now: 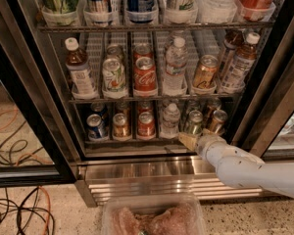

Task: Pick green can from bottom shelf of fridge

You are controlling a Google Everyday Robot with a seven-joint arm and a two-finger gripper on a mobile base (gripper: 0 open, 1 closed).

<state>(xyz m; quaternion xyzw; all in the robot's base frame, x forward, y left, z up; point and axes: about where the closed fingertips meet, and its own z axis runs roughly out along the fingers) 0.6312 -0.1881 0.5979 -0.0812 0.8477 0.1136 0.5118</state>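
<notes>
The fridge (44, 102) stands open, a black-framed cooler with wire shelves and a ribbed steel base. On the bottom shelf (132, 142) the green can (194, 122), pale silvery-green with a shiny top, stands fifth from the left, between a small water bottle (170, 119) and a bronze-gold can (217, 121). My gripper (188, 140), tan-tipped on a white arm coming from the lower right, is at the shelf's front edge, just below and slightly left of the green can. It holds nothing that I can see.
On the bottom shelf, left of the bottle, stand a blue can (95, 127), a gold can (121, 126) and a red can (146, 124). Taller bottles and cans fill the shelf above. A clear tub (152, 218) lies at the bottom. Cables (19, 212) cover the floor at the left.
</notes>
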